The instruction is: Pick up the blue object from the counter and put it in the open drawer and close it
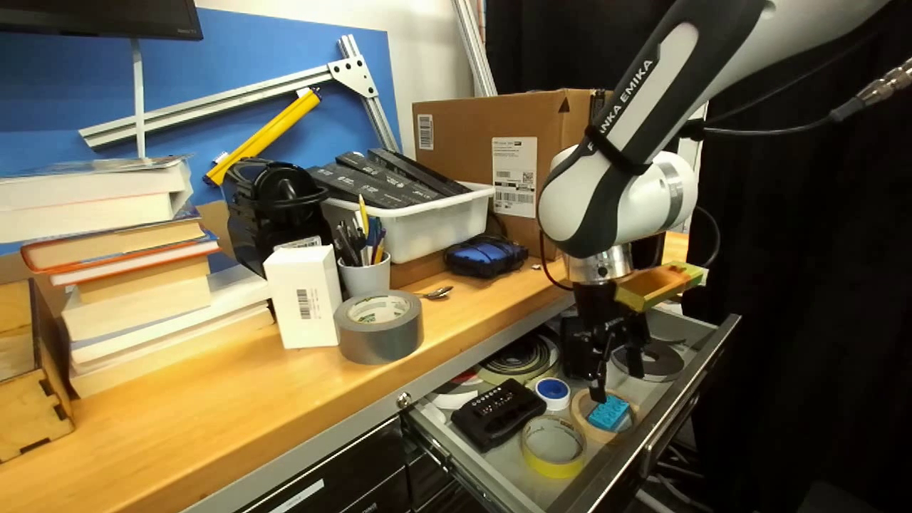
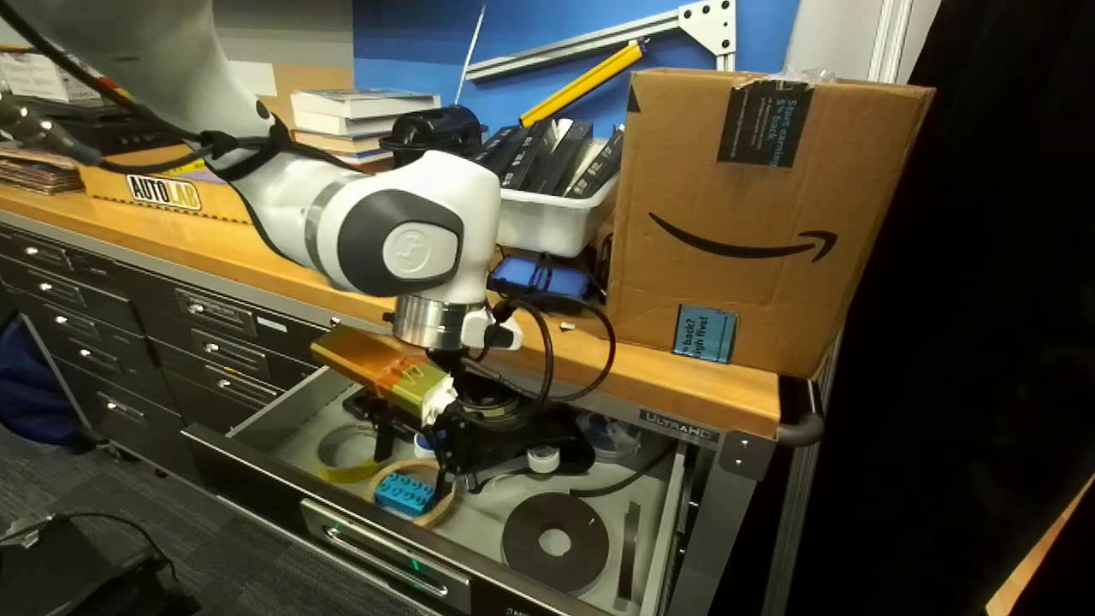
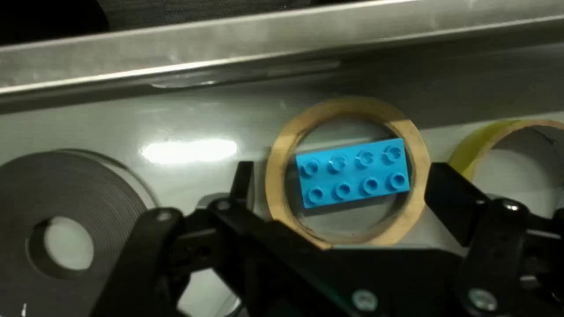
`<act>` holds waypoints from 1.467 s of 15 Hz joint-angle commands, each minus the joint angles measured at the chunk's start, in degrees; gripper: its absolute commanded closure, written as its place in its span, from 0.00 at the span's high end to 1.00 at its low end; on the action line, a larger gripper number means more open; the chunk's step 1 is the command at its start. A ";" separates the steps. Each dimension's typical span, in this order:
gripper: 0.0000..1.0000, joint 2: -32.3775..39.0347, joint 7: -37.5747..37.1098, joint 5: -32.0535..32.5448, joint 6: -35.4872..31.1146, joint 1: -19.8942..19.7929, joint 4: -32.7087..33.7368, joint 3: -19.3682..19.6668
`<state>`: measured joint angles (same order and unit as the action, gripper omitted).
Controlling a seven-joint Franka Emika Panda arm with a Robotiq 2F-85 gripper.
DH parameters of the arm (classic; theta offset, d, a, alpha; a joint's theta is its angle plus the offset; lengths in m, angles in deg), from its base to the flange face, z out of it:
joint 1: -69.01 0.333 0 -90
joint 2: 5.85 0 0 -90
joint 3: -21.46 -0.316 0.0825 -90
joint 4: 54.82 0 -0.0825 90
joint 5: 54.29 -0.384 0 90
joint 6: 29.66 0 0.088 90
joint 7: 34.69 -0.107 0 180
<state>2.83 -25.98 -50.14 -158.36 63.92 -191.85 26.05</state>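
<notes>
The gripper (image 3: 346, 180) hangs over the open drawer (image 3: 264, 44), jaws spread wide. Below, a light-blue eight-stud toy brick (image 3: 354, 172) lies studs-up inside a tan tape roll (image 3: 278, 176), its long axis nearly parallel to the drawer's front edge, roughly from one jaw toward the other. A yellow tape roll (image 1: 553, 467) sits just beside; farther out, a grey duct-tape roll (image 1: 385, 338) stands on the wooden counter (image 1: 271, 388).

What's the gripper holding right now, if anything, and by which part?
Nothing: the gripper is open, jaws well apart, and the blue brick sits ungripped inside the tan ring in the drawer.
</notes>
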 commanded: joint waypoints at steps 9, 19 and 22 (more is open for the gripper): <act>1.00 -12.93 4.33 0.37 2.68 -5.98 -9.59 6.06; 1.00 -5.88 -1.44 17.41 14.36 -5.34 -11.21 5.48; 1.00 -2.36 -7.65 16.00 5.16 -4.28 -12.54 4.60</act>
<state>-2.39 -28.04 -34.13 -145.94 58.38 -203.28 31.57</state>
